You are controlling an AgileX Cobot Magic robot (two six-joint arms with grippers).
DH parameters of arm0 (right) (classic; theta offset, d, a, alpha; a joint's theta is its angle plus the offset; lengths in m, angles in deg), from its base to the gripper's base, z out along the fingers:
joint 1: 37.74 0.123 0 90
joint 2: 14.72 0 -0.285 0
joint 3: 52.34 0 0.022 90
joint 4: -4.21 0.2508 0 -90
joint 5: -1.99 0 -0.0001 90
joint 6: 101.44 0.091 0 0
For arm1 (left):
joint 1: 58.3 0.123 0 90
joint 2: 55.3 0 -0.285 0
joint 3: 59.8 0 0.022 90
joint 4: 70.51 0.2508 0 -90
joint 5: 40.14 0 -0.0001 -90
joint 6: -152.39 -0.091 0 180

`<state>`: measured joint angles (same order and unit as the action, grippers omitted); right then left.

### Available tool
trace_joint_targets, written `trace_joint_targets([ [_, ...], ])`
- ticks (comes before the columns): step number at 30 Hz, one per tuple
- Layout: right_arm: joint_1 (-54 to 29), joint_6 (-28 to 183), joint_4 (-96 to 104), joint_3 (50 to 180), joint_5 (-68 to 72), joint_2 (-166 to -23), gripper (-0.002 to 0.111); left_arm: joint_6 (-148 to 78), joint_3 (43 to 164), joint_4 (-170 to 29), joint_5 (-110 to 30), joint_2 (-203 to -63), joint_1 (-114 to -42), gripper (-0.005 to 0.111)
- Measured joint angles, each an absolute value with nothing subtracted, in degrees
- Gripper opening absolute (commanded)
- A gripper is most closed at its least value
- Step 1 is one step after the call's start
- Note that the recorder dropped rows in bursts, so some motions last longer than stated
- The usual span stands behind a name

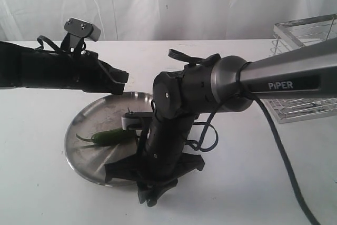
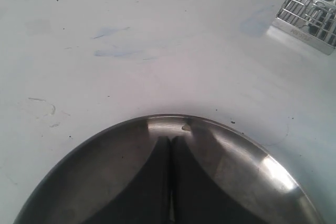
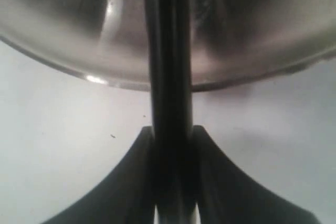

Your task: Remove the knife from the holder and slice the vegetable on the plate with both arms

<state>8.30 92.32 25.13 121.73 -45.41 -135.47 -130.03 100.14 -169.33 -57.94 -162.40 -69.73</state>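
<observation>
Nearest me, my right claw (image 1: pixel 152 191) points down at the near edge of the plate (image 1: pixel 87 125), its two dark, curved fingers (image 3: pixel 131 182) clamped on the knife (image 3: pixel 169 77). The right wrist view shows a long, dark, matte bar running from between the fingers out over the plate's rim. The plate is round, shallow, dull stainless steel with soft glare. On it lies the vegetable (image 1: pixel 108 137): small, slender, glossy dark green, with a thin curved stem toward the left. Over the plate's far side I hold my left claw (image 1: pixel 120 80), its black fingers (image 2: pixel 152 182) pressed together on nothing. The table (image 1: pixel 42 183) is plain white with faint smudges. Farthest right stands the holder (image 1: pixel 310 35), a boxy silvery wire rack.
</observation>
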Motion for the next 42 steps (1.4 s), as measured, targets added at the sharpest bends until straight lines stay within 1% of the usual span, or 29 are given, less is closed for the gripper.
trace_joint_targets([
  [13, 8.4, 92.3, 25.2, 121.7, -43.9, -135.6, 0.000, -130.0, 100.1, -169.3, -58.2, -162.4, -69.7, 0.000],
  [23, 8.4, 92.2, 25.2, 121.7, -44.1, -136.9, 0.000, -130.0, 100.1, -169.3, -64.9, -167.3, -69.7, 0.000],
  [31, 8.4, 92.1, 25.2, 121.7, -44.1, -136.9, 0.000, -130.5, 100.1, -169.3, -66.9, -170.4, -69.7, 0.000],
  [42, 8.4, 91.4, 25.2, 121.7, -42.9, -136.9, 0.000, -131.3, 100.1, -169.3, -68.9, -170.5, -69.7, 0.000],
])
